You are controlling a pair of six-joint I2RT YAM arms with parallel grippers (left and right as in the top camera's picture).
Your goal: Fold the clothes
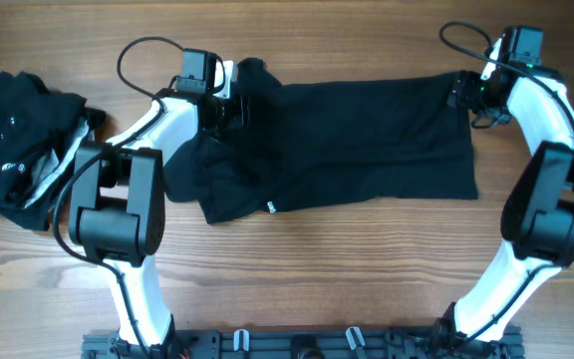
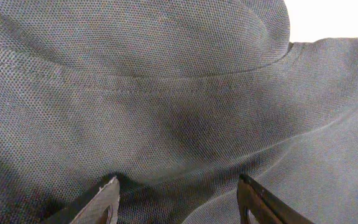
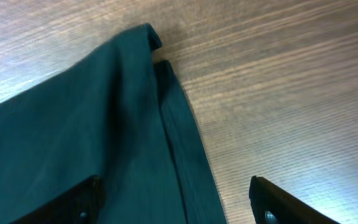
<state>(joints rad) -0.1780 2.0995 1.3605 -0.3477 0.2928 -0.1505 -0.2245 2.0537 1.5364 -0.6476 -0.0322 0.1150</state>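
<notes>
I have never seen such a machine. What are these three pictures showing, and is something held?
Two white robot arms stand at a wooden table. One picture looks down from above; the other two come from cameras on each wrist. A black T-shirt lies spread out, and a pile of black clothes sits at the left edge. The left gripper is partly open down at the shirt's fabric. The right gripper is open above the shirt's corner. Nothing is held.
</notes>
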